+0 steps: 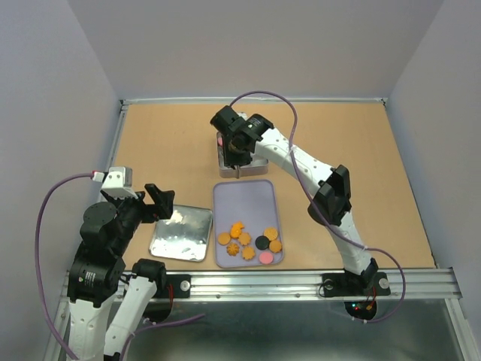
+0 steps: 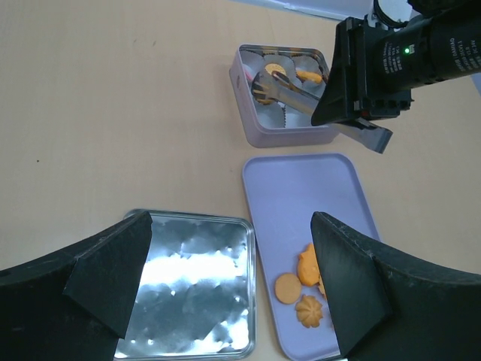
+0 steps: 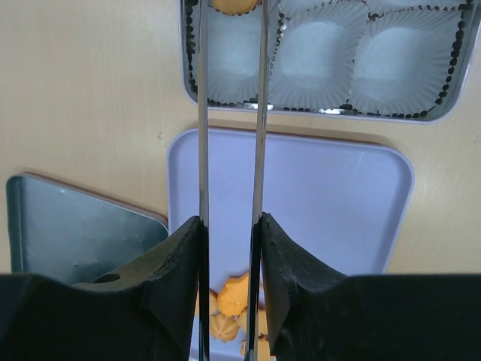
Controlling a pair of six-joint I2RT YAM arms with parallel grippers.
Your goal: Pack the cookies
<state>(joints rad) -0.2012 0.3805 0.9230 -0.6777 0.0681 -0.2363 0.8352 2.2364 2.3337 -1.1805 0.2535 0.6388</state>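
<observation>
Several cookies [image 1: 249, 242], mostly orange with one black and one pink, lie at the near end of a lilac tray [image 1: 244, 197]. My right gripper [image 3: 229, 233] is shut on metal tongs [image 3: 201, 113] that reach down into a square tin [image 2: 282, 105] lined with white paper cups [image 3: 316, 53]. An orange cookie [image 3: 231, 6] sits between the tong tips over a cup in the tin's corner; whether it is pinched I cannot tell. More cookies [image 2: 307, 75] lie in the tin. My left gripper [image 2: 229, 248] hangs open and empty above the tin's lid [image 2: 188, 293].
The shiny lid [image 1: 180, 235] lies left of the tray, near the table's front edge. The tin [image 1: 259, 162] stands just beyond the tray's far end, mostly under my right wrist [image 1: 239, 134]. Bare wooden tabletop spreads to the left, right and back, bounded by walls.
</observation>
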